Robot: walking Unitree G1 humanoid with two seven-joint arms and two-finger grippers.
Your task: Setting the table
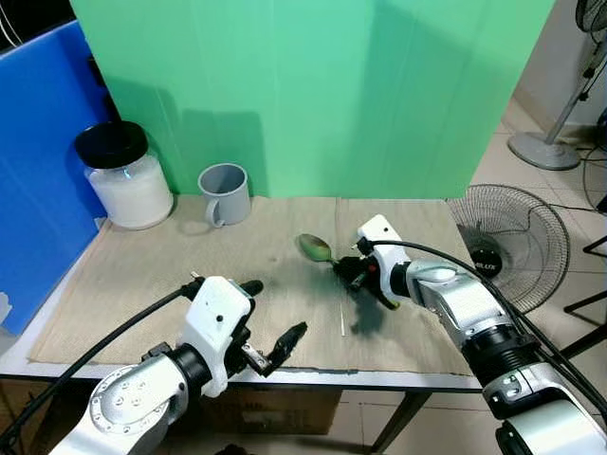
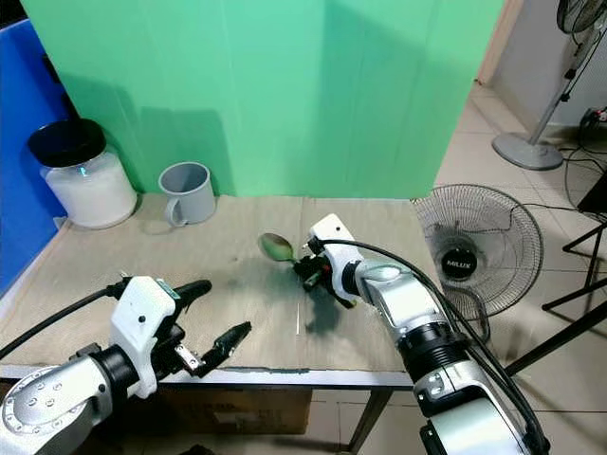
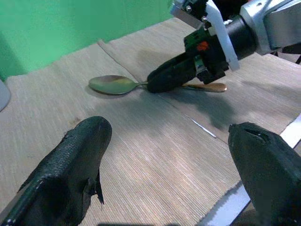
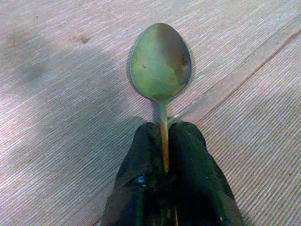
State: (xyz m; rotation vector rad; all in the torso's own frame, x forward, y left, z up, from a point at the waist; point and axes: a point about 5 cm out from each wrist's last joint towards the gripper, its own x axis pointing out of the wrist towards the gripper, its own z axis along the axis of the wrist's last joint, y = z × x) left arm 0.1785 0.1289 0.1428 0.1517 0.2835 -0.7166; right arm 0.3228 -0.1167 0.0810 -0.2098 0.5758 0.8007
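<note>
a green backdrop [image 1: 313, 85] stands behind the table [image 1: 398, 381], with a blue panel [image 1: 38, 161] on the left and two fans on the floor to the right, one low round fan [image 1: 512, 242] close by. on the woven beige mat [image 1: 142, 275] sit one grey mug [image 1: 225, 193] and one black-lidded jar [image 1: 123, 175] of white stuff. the right gripper [image 4: 164, 141] pinches one metal spoon [image 1: 316, 248] by its handle mid-mat, bowl forward. the left gripper [image 1: 270, 318] hangs spread wide near the front edge, holding nothing.
</note>
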